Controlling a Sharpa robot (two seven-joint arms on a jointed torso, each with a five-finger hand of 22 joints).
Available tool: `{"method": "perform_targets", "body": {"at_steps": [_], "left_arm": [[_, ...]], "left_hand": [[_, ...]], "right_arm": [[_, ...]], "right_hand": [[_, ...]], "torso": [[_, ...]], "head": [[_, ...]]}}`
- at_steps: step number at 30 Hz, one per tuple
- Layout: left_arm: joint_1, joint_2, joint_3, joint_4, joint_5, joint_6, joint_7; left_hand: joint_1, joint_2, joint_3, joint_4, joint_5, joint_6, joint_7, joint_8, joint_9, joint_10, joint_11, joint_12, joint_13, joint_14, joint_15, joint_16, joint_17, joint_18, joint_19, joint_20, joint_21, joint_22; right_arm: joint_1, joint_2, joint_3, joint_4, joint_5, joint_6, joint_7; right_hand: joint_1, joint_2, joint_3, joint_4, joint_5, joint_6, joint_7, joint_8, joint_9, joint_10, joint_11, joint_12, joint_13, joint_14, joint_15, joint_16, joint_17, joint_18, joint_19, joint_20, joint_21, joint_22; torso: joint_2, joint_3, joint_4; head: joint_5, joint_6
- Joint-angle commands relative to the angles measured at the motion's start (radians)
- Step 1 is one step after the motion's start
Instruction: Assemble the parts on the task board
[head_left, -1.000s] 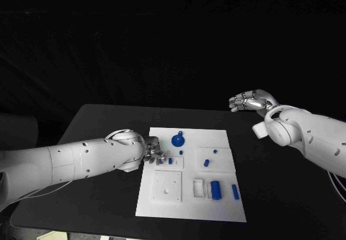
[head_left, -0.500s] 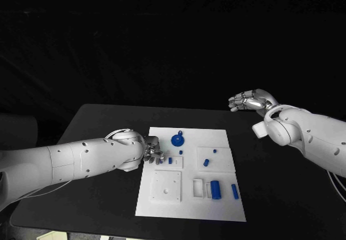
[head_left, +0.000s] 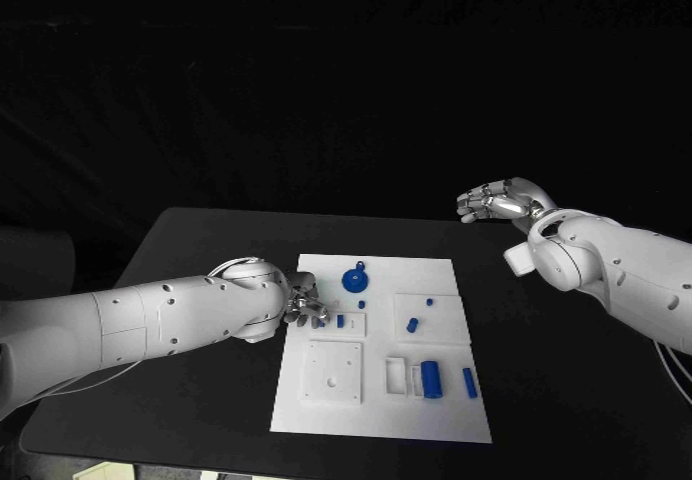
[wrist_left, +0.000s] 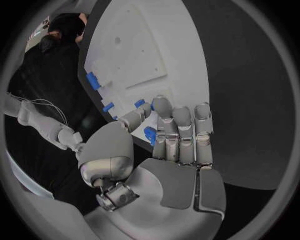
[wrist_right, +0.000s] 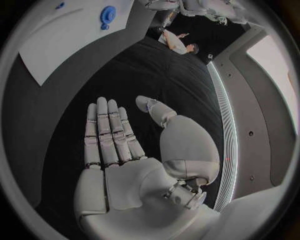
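Left robot hand (head_left: 302, 307): very slight shift at the left edge of the task board (head_left: 433, 425) over the last second. Its fingers still sit at about the same height, with the small blue part (head_left: 340, 321) just beside them. Whether the fingers touch that part cannot be told.

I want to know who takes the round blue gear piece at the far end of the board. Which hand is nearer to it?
Left. The left hand hovers at the task board's left edge, just beside the blue gear. The right hand is raised off beyond the board's far right corner.
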Motion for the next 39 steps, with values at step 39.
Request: {"method": "perform_targets", "body": {"at_steps": [39], "left_arm": [[0.020, -0.033, 0.066, 0.045, 0.143, -0.137, 0.055]], "left_hand": [[-0.061, -0.134, -0.008, 0.096, -0.016, -0.042, 0.016, 0.016, 0.014, -0.037, 0.008, 0.000, -0.001, -0.029, -0.018, -0.006, -0.006, -0.015, 0.006, -0.110, -0.017, 0.019]], "right_arm": [[-0.002, 0.001, 0.000, -0.003, -0.008, 0.008, 0.005]], "right_hand": [[0.003, -0.001, -0.002, 0.002, 0.019, -0.011, 0.002, 0.003, -0.003, 0.006, 0.004, -0.005, -0.003, -0.005, 0.001, -0.005, 0.001, -0.009, -0.010, 0.001, -0.008, 0.002]], "torso": [[-0.001, 0.0003, 0.0001]], "head": [[-0.001, 0.006]]}}
